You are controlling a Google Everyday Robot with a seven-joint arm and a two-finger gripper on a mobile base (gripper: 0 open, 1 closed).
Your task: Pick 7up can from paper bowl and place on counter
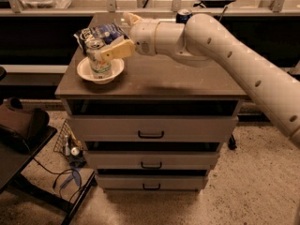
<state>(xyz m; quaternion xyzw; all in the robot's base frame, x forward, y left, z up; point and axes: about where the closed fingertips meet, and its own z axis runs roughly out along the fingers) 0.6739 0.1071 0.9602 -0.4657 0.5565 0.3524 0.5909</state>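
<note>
I see the claw (114, 37) spread apart just right of the 7up can (98, 61) – upright in the paper bowl (85, 72) on the bench (164, 78) – so I'd centre both fingers around it (blue bag (96, 32) crowds behind) before closing

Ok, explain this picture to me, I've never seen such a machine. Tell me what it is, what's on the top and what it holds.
The white tube is a robot arm. The one picture looks down at the cabinet from the front. At the arm's end is its hand, two fingers spread open at the 7up can, one finger in front of it. The can stands upright in the paper bowl on the counter, so nothing is lifted yet. Behind the bowl lies a blue snack bag, and a dark blue can stands at the back.
</note>
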